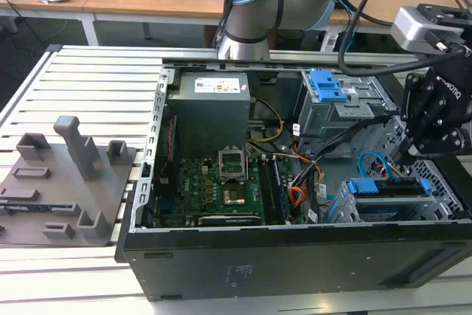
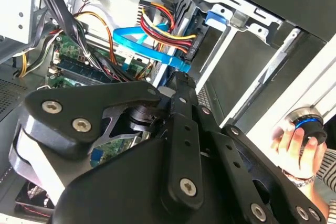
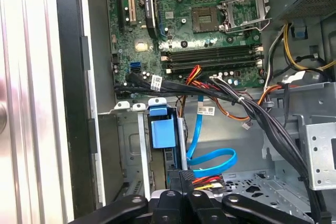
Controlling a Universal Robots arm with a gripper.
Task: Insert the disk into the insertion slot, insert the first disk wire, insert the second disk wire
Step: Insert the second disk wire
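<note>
The disk (image 1: 385, 187) sits in the insertion slot (image 1: 341, 210) at the case's lower corner on the exterior view's right; its blue carrier tab (image 3: 159, 129) faces up. The first disk wire (image 2: 164, 29), a red, yellow and black bundle, ends in a black plug at the disk's back edge. The second disk wire (image 3: 214, 159), flat and light blue, loops down to my gripper (image 3: 181, 179). My gripper (image 2: 181, 83) stands over the disk's rear, fingers together at the blue cable's end (image 2: 177, 62). Whether that plug is seated is hidden by the fingers.
The open case holds a motherboard (image 1: 214, 182), a power supply (image 1: 210, 108) and a taller grey bay with a blue latch (image 1: 328, 86). Black cable bundles (image 3: 247, 106) cross beside the cage. A person's hand (image 2: 291, 142) grips a knob outside the case. A grey fixture (image 1: 66, 175) lies beside the case.
</note>
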